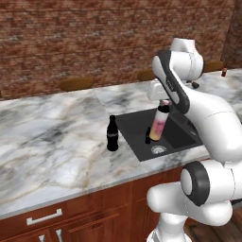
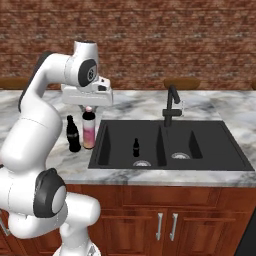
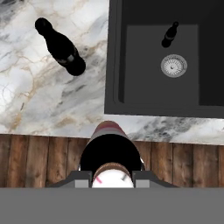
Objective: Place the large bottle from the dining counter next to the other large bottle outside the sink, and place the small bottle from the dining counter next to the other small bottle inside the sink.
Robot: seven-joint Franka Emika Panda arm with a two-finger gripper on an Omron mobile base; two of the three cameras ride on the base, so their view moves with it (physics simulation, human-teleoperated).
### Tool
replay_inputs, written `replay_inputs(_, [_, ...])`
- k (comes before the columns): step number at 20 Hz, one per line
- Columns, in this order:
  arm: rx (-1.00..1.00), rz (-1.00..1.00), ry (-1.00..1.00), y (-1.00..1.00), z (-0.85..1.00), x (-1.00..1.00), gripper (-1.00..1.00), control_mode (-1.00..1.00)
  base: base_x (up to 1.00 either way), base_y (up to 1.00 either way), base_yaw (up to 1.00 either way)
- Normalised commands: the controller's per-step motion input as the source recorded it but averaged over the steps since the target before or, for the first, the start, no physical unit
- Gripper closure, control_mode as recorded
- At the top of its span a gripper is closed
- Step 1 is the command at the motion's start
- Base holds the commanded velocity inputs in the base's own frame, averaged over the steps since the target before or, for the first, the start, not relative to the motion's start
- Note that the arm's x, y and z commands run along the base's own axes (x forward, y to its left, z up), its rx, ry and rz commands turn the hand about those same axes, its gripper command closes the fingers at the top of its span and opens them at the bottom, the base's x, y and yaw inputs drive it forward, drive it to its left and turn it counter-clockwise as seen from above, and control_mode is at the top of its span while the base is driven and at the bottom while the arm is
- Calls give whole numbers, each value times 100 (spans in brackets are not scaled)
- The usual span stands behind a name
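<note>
Gripped by its neck right in front of the hand camera, the pink bottle fills the foreground there, its dark shoulder and cap between the two fingers. The gripper is clenched on that bottle and holds it upright. From the right base camera the pink bottle stands just beside the tall black bottle on the marble counter, left of the sink; whether its base touches the counter cannot be told. From the left base camera the same pink bottle appears in front of the basin, with the tall black bottle off to its left on the counter.

Inside the sink's left basin a tiny black bottle stands upright near the round drain. The black faucet rises behind the basin divider. Far back on the right, a small red-brown bottle stands on another stretch of marble top.
</note>
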Motion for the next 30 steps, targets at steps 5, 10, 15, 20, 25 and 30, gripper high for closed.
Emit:
replay_inputs(5, [0,0,0,0,0,0,100,100,0,0,0])
replay_inputs(10, [0,0,0,0,0,0,100,100,0,0,0])
replay_inputs(15, [0,0,0,0,0,0,100,100,0,0,0])
replay_inputs(20, [0,-5,0,21,0,0,100,-100,0,0,0])
replay_inputs(25, [0,-12,0,40,-1,0,100,-100,0,0,0])
replay_inputs(30, [0,-14,-3,39,-18,1,100,-100,0,0,0])
